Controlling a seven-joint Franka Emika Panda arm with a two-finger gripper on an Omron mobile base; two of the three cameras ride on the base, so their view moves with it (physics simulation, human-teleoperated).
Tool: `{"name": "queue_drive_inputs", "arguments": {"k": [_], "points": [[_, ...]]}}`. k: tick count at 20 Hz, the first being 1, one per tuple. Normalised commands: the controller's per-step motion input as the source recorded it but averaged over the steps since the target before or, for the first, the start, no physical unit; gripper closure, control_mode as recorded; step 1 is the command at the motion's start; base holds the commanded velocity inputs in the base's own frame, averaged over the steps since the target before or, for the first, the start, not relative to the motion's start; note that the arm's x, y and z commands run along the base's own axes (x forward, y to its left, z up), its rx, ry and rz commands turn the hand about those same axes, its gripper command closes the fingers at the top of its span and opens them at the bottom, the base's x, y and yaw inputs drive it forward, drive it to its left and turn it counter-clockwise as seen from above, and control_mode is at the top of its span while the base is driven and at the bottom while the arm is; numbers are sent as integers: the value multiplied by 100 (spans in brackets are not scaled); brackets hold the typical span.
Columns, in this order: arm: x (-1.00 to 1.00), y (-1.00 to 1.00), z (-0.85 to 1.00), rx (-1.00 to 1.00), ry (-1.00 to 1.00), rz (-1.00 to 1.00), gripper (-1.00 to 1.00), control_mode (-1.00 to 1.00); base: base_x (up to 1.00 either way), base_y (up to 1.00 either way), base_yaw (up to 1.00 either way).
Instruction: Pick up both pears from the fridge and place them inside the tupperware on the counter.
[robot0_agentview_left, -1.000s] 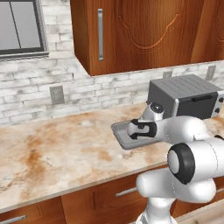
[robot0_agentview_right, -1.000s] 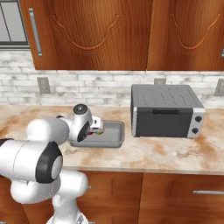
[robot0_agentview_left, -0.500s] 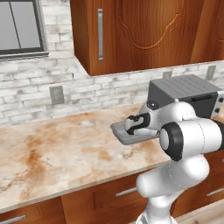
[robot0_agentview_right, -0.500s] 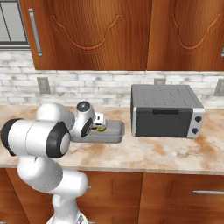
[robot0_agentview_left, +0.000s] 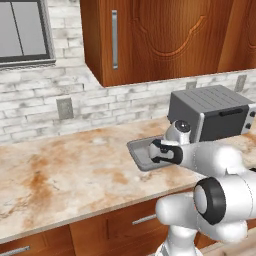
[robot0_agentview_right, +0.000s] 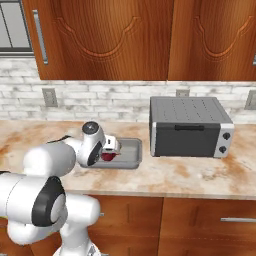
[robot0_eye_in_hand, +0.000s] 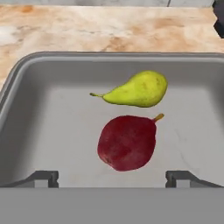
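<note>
My pincer (robot0_eye_in_hand: 112, 178) hangs just above the tupperware (robot0_eye_in_hand: 26, 109), fingertips spread wide at either side, nothing between them. Directly past the tips, on the tupperware floor, lies a dark red fruit (robot0_eye_in_hand: 127, 142), pear-shaped with a short stem. Just beyond it, close beside or touching, lies a yellow-green pear (robot0_eye_in_hand: 139, 90) on its side, stem pointing away from the red one. So one green pear is in the container for certain; whether the red fruit counts as the second pear I cannot tell. The tupperware sits on the worktop (robot0_agentview_left: 75, 170), near the toaster oven (robot0_agentview_right: 190, 127). If red counts, the job looks finished; otherwise one fridge trip remains.
</note>
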Motion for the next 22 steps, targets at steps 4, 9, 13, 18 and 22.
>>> {"name": "queue_drive_inputs", "arguments": {"k": [4,9,13,18,22], "points": [[-43,0,98,0,0,0,-100,-100,0,0,0],[-51,0,92,0,0,0,-100,-100,0,0,0],[-65,32,51,-7,0,0,-100,-100,0,0,0],[-64,89,43,-22,-15,0,-100,-100,0,0,0],[-55,98,40,-27,-22,0,-100,-100,0,0,0]]}}
